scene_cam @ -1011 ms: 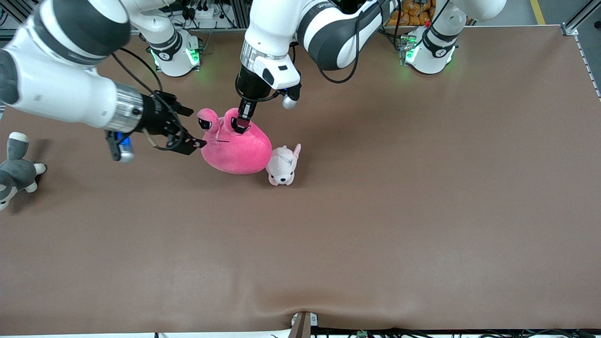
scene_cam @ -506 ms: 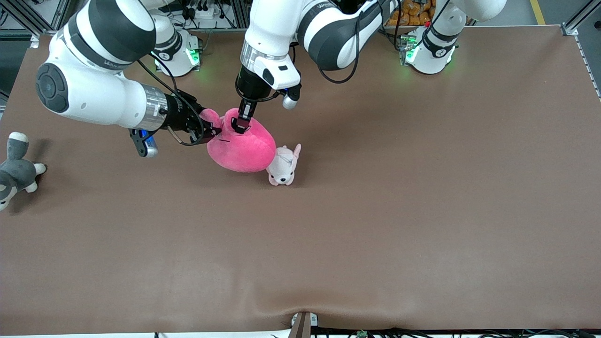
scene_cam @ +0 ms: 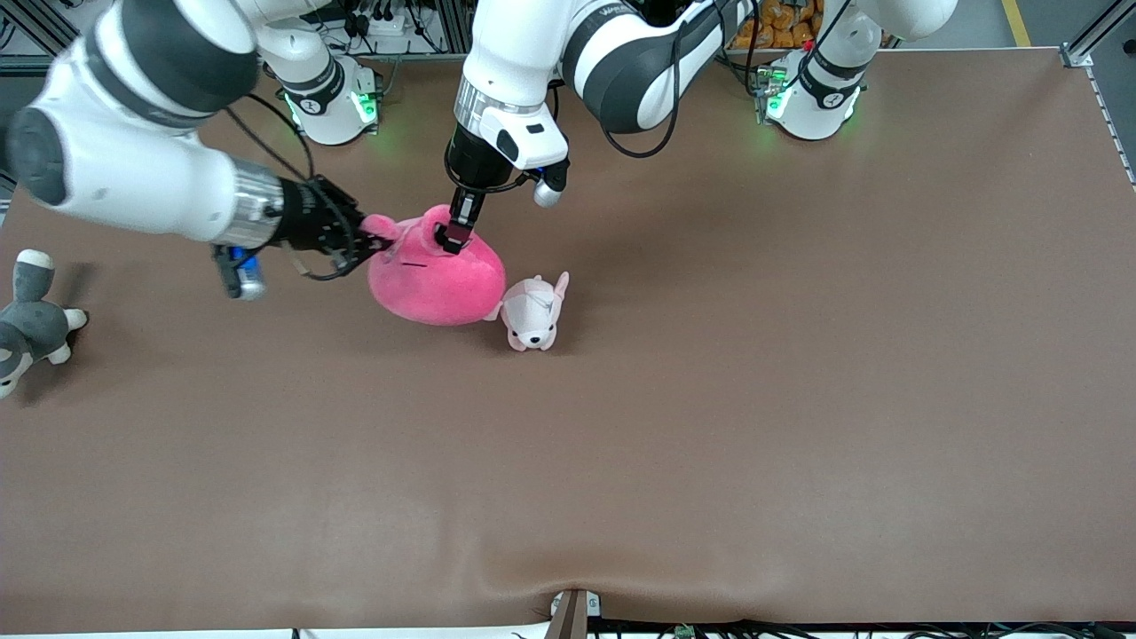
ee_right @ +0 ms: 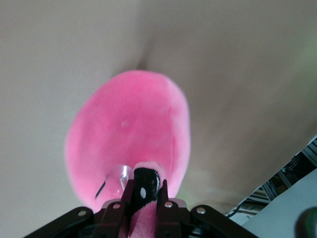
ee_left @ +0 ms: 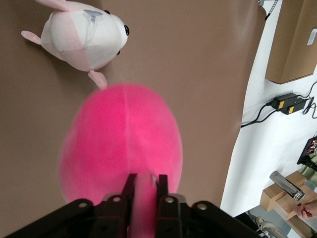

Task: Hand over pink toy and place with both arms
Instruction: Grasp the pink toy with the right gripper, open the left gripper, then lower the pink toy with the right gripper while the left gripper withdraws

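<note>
Pink toy was held up in the air over the brown table, toward the right arm's end, nearer the robots' edge, clear of a pale pink-and-white puppy plush. Left gripper was clamped on one eye stalk from above, and right gripper was clenched on the other stalk. Grey-and-white plush animal lay at the table's edge.

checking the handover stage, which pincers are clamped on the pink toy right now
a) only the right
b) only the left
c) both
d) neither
c: the left pincer pinches one eye stalk of the pink toy and the right pincer is shut on the other stalk; each wrist view shows pink plush squeezed between its fingers.
</note>
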You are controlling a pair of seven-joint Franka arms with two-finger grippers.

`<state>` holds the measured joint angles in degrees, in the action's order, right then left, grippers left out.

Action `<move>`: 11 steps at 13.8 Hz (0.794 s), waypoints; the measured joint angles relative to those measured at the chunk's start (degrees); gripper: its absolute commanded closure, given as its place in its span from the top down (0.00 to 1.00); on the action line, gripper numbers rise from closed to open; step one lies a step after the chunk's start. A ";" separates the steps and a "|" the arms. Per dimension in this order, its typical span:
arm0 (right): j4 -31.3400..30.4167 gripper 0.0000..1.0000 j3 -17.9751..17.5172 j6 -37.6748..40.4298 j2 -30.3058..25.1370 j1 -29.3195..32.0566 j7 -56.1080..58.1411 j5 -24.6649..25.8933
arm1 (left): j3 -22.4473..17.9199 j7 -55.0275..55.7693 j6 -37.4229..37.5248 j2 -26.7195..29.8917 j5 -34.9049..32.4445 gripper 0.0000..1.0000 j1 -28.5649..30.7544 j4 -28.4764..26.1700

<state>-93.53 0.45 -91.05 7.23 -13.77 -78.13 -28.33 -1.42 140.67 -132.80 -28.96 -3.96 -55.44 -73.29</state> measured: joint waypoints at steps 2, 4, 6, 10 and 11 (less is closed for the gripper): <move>0.52 0.00 0.26 1.01 0.02 4.94 2.02 -0.41 | -0.53 0.00 0.04 0.02 0.00 1.00 0.03 0.21; 0.50 0.00 0.55 1.46 0.71 9.61 6.33 -0.85 | -0.94 0.00 0.11 0.13 0.00 1.00 0.05 0.80; 0.24 0.00 0.77 2.06 3.10 15.25 14.34 -0.83 | -2.49 0.00 0.84 0.73 -0.05 1.00 0.20 1.33; 0.02 0.00 1.06 2.79 12.16 27.33 35.03 0.21 | -6.62 -2.35 6.40 2.25 -0.58 1.00 4.31 1.44; 0.24 0.00 1.07 2.72 14.67 29.20 38.87 1.14 | -6.85 -3.67 7.12 2.33 -0.63 1.00 6.47 1.40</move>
<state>-93.29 1.53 -88.33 21.91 15.44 -39.27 -27.19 -8.26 137.00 -125.68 -26.63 -4.59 -48.97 -71.90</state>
